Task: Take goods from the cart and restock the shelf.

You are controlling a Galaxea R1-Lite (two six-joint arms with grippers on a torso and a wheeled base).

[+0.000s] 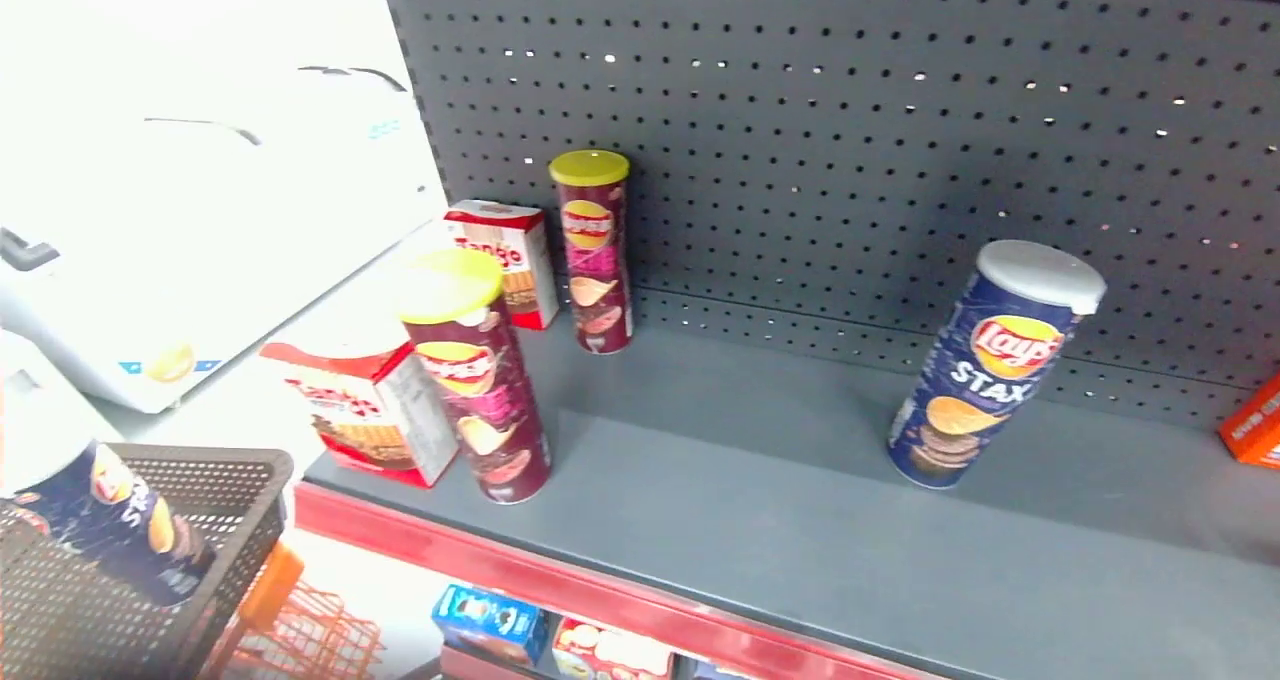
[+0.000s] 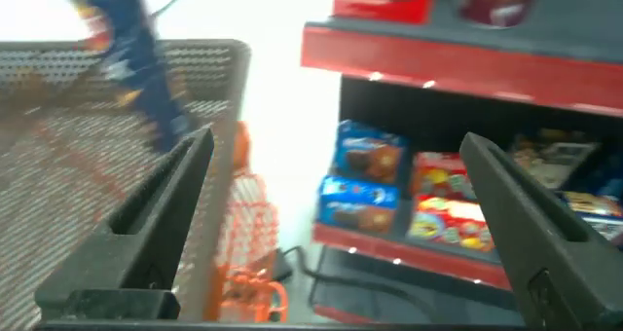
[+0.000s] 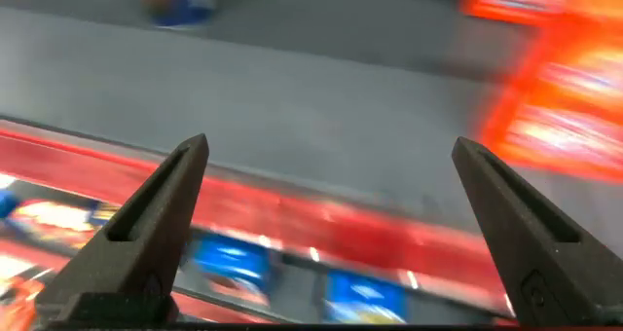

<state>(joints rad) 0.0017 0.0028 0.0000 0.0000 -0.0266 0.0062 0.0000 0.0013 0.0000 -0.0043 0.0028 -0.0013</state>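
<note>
Left gripper (image 2: 336, 141) hanging spread, empty, near basket (image 1: 240, 480); right gripper (image 3: 331, 144) gaping over shelf (image 3: 292, 97) edge. Best: centring on blue can (image 1: 110, 520), gripping mid-body, lifting clear of rim.

A dark blue chip can (image 1: 110, 520) lies tilted in the brown mesh cart (image 1: 245, 490) at near left. On the grey shelf (image 1: 750, 500), a white-lidded blue can (image 1: 985, 365) stands at right. At left stand a near maroon can (image 1: 478, 380), a far maroon can (image 1: 592, 250), a near red box (image 1: 370, 410) and a far red box (image 1: 505, 260).
</note>
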